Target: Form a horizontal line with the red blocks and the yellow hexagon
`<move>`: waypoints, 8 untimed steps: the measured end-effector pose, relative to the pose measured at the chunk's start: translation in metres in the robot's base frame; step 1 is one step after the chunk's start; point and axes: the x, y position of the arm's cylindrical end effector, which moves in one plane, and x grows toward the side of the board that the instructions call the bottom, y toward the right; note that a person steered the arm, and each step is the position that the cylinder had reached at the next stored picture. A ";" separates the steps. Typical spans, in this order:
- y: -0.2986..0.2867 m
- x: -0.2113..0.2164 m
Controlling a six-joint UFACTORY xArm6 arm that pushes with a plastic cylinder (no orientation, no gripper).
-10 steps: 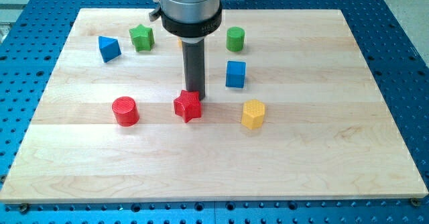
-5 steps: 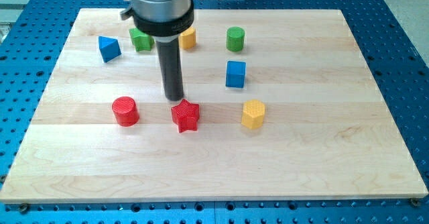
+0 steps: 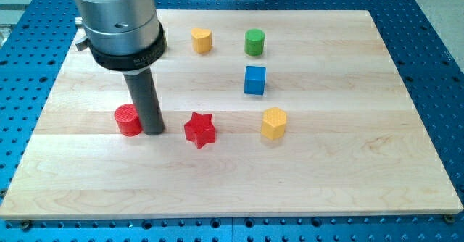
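Observation:
A red cylinder (image 3: 127, 120) sits at the board's left middle. A red star (image 3: 200, 130) lies to its right, near the board's centre. A yellow hexagon (image 3: 274, 122) sits further right, roughly level with them. My tip (image 3: 153, 131) is down on the board between the red cylinder and the red star, right against the cylinder's right side and apart from the star. The arm's wide grey body hides the board's top left.
A yellow block (image 3: 201, 40) and a green cylinder (image 3: 254, 42) stand near the view's top. A blue cube (image 3: 254, 80) sits above the yellow hexagon. The wooden board (image 3: 348, 162) rests on a blue perforated table.
My tip moved left and down the view, from just above the red star to beside the red cylinder. The star shifted slightly down. The arm now hides the green star and blue triangle.

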 end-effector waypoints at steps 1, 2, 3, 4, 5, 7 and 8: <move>-0.001 0.027; 0.017 0.086; 0.069 0.088; 0.087 0.048; 0.087 0.047; 0.070 0.037; 0.031 0.054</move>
